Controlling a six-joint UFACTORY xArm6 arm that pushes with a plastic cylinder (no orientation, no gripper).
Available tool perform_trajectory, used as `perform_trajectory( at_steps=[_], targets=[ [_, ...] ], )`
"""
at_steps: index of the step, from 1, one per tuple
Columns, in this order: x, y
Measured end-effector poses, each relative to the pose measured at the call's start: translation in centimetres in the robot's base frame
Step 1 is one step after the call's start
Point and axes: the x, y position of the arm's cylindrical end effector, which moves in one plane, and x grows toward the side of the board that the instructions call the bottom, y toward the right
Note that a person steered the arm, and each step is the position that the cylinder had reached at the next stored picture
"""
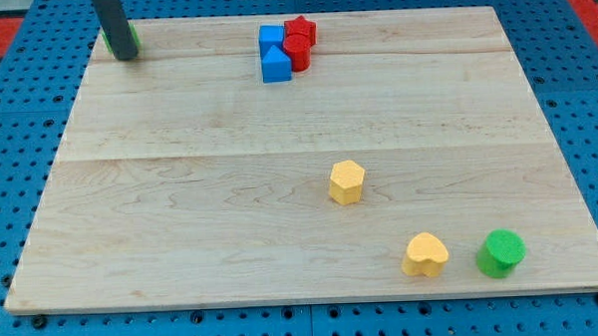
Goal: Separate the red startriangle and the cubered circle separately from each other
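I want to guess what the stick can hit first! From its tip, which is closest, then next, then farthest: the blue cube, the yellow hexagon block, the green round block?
From my tip, at the view's top left:
1. Blue cube, top middle, in the cluster.
2. Yellow hexagon block, centre-right.
3. Green round block, bottom right corner.

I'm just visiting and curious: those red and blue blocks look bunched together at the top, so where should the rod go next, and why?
Probably my tip should slide toward the view's right, to the cluster. It sits at the top left corner against a green block, while the red star, red circle, blue cube and blue triangle touch, unseparated.
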Motion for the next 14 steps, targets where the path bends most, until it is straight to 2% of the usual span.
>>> perform_trajectory(
  at_steps=[1, 2, 3, 5, 6, 7, 8, 9, 10, 11, 12, 13, 14],
  targets=[
    [-1.2, 0.0],
    [-0.3, 0.8],
    [-0.3, 6.7],
    [-0.3, 7.8],
    [-0.5, 14.5],
    [-1.9, 15.0],
    [-1.9, 18.7],
    [0.3, 23.2],
    [3.7, 24.3],
    [5.5, 28.2],
    [1.1, 31.3],
    [-4.2, 31.8],
    [-1.9, 27.2]
  ],
)
